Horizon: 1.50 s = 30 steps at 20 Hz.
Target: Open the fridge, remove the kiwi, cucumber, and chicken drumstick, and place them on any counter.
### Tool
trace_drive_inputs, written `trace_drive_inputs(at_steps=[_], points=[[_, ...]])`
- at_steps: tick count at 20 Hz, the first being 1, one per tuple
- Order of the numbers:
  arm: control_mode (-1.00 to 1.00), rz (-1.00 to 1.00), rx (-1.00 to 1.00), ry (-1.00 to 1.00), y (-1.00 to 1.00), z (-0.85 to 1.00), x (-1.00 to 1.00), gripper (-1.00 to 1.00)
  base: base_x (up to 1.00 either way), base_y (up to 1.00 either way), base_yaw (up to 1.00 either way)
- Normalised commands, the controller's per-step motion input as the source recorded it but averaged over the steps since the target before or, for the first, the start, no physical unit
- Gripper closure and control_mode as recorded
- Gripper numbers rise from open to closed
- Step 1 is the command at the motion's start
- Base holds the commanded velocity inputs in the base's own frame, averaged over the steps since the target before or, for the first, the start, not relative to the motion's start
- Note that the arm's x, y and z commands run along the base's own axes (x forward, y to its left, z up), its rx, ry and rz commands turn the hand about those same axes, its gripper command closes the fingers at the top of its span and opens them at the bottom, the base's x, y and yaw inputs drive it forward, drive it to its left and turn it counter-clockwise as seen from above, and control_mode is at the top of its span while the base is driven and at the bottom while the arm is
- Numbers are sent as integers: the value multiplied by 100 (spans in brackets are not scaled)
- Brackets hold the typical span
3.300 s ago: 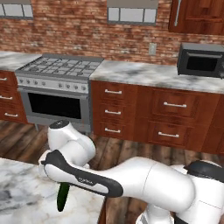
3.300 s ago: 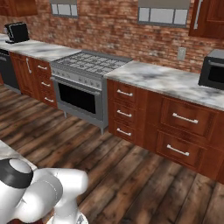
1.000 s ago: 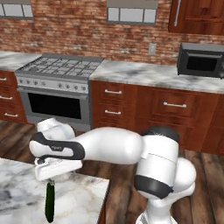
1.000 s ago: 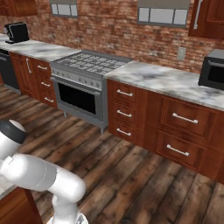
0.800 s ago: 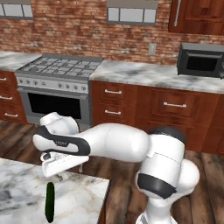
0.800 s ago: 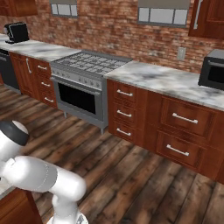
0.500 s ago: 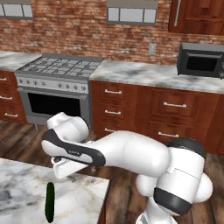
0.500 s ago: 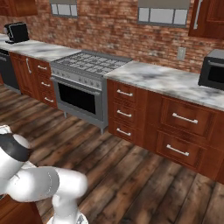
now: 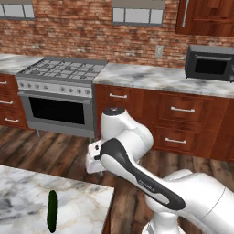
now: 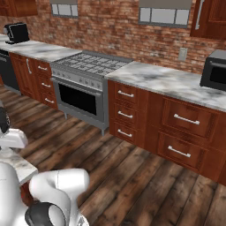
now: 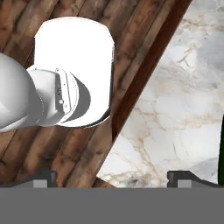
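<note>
The gripper (image 9: 93, 157) hangs in the left base view above the corner of the counter (image 9: 87, 205), its fingers hidden behind the white hand, so their spread cannot be told there. The cucumber (image 9: 52, 216) lies flat on the marble, below and to the left of the hand, apart from it, its long axis running roughly toward the camera.

In the right base view a sliver of the marble top (image 10: 20, 168) shows at the left edge beside the arm.

In the hand view the two fingertips (image 11: 46, 177) stand far apart with nothing between them; a dark green strip of cucumber (image 11: 221, 153) sits at the right edge, on the marble.
</note>
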Motion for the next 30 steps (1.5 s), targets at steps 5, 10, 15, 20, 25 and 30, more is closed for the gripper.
trace_drive_inputs(at_steps=[5, 10, 15, 20, 25, 30], points=[[-100, -18, 18, -12, -69, 21, 5, -100, 0, 0, 0], [-100, -44, 2, 7, -86, 14, 6, -100, 0, 0, 0], [-100, -19, 0, 13, -25, 1, 43, -100, 0, 0, 0], [-100, -17, 0, 0, -10, 0, 46, -100, 0, 0, 0], [-100, -71, 0, -2, -22, 0, 6, -100, 0, 0, 0], [-100, -84, 2, 0, -35, 0, 0, -100, 0, 0, 0]])
